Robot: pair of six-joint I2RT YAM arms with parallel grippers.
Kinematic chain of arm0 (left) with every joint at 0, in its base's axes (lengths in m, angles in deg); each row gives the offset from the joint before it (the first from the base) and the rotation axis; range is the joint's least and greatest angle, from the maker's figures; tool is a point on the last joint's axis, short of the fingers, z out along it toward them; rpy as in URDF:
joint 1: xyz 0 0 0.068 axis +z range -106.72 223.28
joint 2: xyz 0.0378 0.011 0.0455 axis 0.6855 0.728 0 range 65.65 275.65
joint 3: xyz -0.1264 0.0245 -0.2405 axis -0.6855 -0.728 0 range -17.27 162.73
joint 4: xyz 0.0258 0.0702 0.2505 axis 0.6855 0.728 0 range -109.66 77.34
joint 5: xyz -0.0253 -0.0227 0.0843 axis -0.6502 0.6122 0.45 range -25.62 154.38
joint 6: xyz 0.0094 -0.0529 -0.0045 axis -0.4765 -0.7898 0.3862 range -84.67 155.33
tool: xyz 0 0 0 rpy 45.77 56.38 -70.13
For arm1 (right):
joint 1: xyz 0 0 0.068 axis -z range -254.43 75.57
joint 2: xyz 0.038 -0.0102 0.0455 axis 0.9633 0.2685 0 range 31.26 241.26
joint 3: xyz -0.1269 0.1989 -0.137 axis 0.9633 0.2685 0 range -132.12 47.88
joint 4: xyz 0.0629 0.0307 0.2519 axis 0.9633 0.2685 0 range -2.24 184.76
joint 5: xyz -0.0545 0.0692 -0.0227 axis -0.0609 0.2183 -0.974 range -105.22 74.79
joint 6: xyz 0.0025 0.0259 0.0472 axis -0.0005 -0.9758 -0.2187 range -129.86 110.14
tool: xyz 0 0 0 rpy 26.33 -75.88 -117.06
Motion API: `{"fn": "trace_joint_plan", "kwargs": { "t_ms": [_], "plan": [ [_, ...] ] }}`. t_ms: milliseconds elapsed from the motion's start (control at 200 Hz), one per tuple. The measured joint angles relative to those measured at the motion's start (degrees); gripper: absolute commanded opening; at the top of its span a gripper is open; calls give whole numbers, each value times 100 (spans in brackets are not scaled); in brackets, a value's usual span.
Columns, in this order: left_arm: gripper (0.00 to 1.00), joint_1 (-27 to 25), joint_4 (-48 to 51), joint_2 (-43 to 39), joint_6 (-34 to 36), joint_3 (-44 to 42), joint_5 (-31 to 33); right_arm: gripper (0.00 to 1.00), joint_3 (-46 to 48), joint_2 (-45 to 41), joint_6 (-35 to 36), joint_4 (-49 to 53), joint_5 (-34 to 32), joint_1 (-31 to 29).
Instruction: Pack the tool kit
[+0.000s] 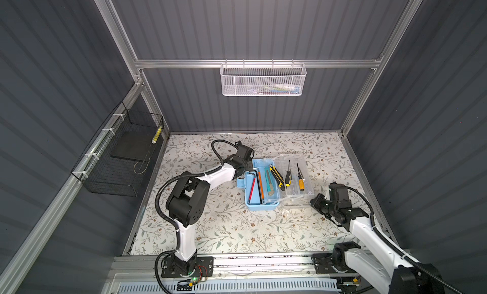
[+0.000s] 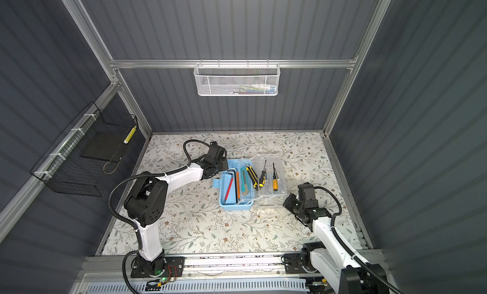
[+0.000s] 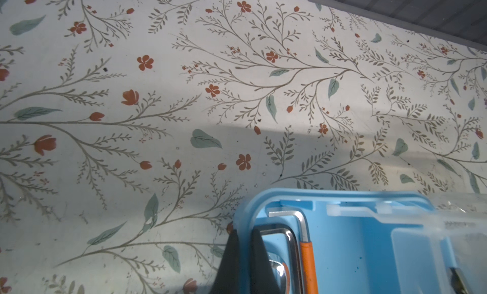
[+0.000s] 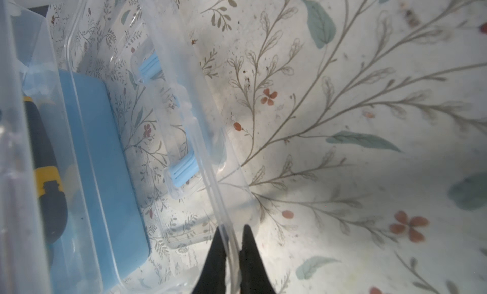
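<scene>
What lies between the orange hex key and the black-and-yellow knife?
The teal utility knife lies between the orange hex key and the black-and-yellow knife, roughly parallel to both. Both top views show it.

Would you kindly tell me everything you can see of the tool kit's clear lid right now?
The clear lid is see-through plastic, rectangular, with two light-blue latches on one edge. It lies swung open on the floral table beside the blue box, two screwdrivers resting in the separate clear tray next to it. The right gripper is shut on its rim.
</scene>
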Motion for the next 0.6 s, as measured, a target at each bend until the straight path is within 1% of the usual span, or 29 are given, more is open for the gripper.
{"fn": "trace_joint_plan", "kwargs": {
  "t_ms": [215, 405, 500, 600],
  "plan": [
    [0, -116, -48, -55, -79, -76, -251, 0, -621, -706, 280, 1099, -614, -11],
    [0, -271, -96, -70, -177, -140, -350, 0, -1248, -874, 621, 1818, -1134, -160],
    [0, -361, -107, -72, -212, -140, -334, 0, -1569, -872, 748, 2153, -1554, -492],
    [0, -437, -146, -72, -234, -140, -289, 0, -1893, -846, 807, 2426, -2103, -1088]
  ]
}}
